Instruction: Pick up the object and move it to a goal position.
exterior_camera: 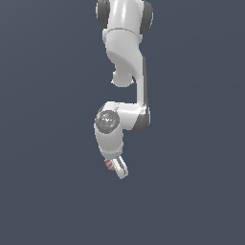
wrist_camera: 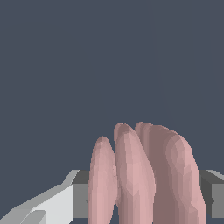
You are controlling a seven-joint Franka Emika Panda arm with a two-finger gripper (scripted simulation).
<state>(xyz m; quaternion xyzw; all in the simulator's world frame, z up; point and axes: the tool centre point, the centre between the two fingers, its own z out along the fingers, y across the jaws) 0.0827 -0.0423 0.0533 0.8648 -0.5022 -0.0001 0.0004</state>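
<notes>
The object (exterior_camera: 110,164) is a small pinkish-brown lump with lighter ridges. In the exterior view it peeks out beside the white fingers of my gripper (exterior_camera: 118,168), which hangs at the end of the white arm in mid-frame. In the wrist view the object (wrist_camera: 144,175) fills the lower middle, ridged and rounded, sitting between the grey-white fingers (wrist_camera: 52,205). The jaws are closed against it on both sides. Most of the object is hidden by the fingers in the exterior view.
A plain dark blue-grey background surrounds the arm in both views. The white arm's links (exterior_camera: 125,43) rise above the gripper to the frame's upper edge. No other objects show.
</notes>
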